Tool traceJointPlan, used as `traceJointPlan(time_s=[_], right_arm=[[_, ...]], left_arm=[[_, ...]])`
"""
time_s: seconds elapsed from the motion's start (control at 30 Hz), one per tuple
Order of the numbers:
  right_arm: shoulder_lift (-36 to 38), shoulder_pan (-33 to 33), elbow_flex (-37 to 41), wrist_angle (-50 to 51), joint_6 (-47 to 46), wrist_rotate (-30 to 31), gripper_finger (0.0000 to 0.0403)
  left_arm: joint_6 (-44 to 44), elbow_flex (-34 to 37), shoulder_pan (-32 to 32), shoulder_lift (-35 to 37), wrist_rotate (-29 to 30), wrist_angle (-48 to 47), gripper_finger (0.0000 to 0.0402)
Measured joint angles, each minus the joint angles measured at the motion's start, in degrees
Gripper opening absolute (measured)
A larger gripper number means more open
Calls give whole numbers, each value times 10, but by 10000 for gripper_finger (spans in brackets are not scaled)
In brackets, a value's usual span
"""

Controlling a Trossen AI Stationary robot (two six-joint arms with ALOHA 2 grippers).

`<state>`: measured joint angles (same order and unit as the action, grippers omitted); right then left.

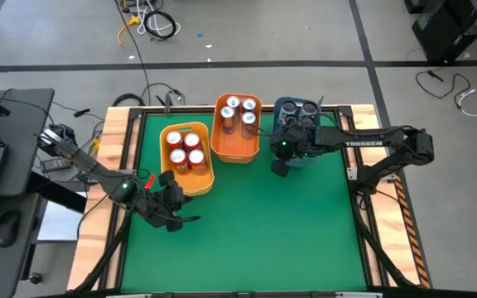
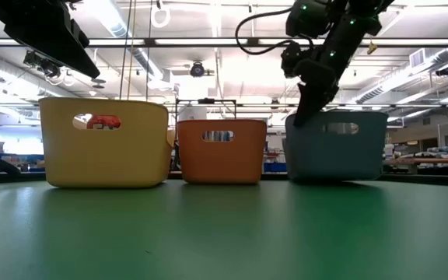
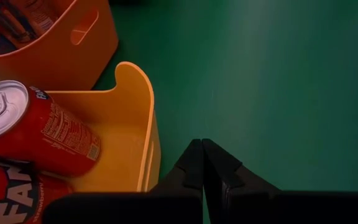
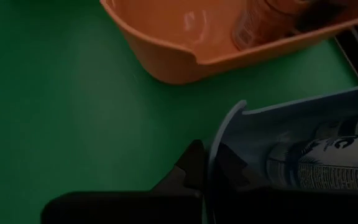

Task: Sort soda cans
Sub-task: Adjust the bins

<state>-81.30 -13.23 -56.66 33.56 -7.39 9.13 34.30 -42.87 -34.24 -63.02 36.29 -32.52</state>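
The right gripper [image 1: 279, 168] was pinched on the blue bin's [image 1: 288, 106] rim, grey cans [image 1: 298, 113] inside. Left gripper [image 1: 175, 217] sat closed and empty beside the yellow bin [image 1: 205, 178] holding the red cans [image 1: 185, 150]; white cans [image 1: 238, 113] were in the orange bin [image 1: 237, 152].

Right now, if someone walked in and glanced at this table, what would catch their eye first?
Three bins in a row on the green table: the yellow bin holds red cans, the orange bin white cans, the blue bin dark cans. The right gripper pinches the blue bin's wall, and the left gripper sits shut beside the yellow bin.
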Motion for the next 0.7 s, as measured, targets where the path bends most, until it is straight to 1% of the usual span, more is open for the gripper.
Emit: traceJointPlan(time_s=[0.17, 0.33, 0.47, 0.7], right_arm=[[-40, 3, 0, -31, 17, -14, 7], [-79, 11, -5, -82, 31, -10, 8], [-83, 17, -4, -103, 43, -7, 8], [-81, 31, -16, -90, 66, -13, 8]], left_arm=[[0, 0, 0, 0, 0, 1, 0], [1, 0, 0, 0, 0, 1, 0], [1, 0, 0, 0, 0, 1, 0], [2, 0, 0, 0, 0, 1, 0]])
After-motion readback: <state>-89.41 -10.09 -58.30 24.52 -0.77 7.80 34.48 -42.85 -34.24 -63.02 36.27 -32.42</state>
